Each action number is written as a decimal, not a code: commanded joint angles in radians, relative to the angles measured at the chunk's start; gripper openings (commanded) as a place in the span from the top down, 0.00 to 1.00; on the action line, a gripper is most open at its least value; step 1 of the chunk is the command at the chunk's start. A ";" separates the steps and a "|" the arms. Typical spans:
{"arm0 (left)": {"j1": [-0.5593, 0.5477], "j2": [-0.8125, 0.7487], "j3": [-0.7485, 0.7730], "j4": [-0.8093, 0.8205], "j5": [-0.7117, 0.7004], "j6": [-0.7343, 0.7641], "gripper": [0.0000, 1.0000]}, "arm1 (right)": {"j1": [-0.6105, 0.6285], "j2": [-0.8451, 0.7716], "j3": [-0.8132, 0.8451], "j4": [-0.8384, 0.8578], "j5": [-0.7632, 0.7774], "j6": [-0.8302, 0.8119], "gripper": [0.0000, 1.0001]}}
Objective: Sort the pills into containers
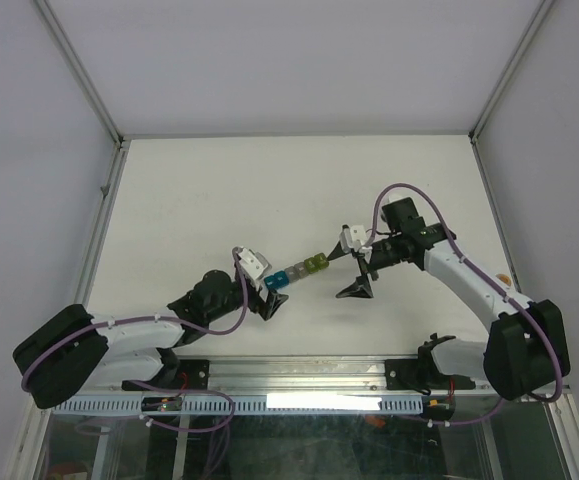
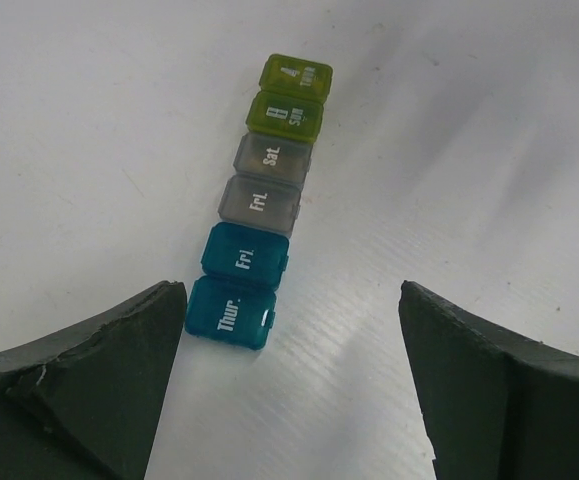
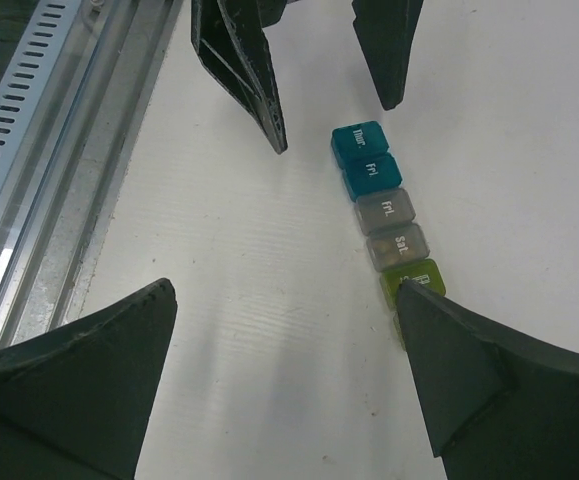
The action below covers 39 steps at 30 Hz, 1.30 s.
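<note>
Lengthwise, the containers (image 1: pixel 297 272) lie between left fingers (image 2: pixel 89 380) and right fingers (image 3: pixel 459 370).

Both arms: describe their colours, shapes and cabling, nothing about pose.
The left arm and right arm match: white links between black joints, plus a bulky black housing on each. A pale purple cable loops along each. Each wrist carries a small white block. The jaws are matte dark grey wedges narrowing to a tip, with rough edges.
</note>
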<state>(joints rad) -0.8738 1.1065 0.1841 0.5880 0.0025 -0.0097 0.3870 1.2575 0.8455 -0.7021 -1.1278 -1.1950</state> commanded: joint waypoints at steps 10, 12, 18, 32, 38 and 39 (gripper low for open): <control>0.094 0.196 0.117 0.026 0.130 0.039 0.24 | 0.007 0.000 0.037 0.019 -0.014 0.013 0.10; 0.097 0.221 0.135 0.013 0.144 0.047 0.26 | 0.009 0.003 0.034 0.022 -0.013 0.015 0.09; 0.097 0.249 0.146 0.011 0.170 0.082 0.31 | 0.008 0.014 0.037 0.020 -0.001 0.024 0.09; 0.096 0.285 0.118 0.090 0.212 0.161 0.36 | 0.009 0.014 0.040 0.021 -0.004 0.035 0.10; 0.091 0.298 0.112 0.109 0.223 0.176 0.39 | 0.008 0.013 0.040 0.020 -0.010 0.037 0.10; 0.090 0.300 0.112 0.112 0.226 0.183 0.41 | 0.009 0.012 0.039 0.018 -0.011 0.038 0.10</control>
<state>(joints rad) -0.7841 1.3998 0.2981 0.6163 0.1856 0.1299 0.3901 1.2732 0.8425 -0.6865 -1.1141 -1.1633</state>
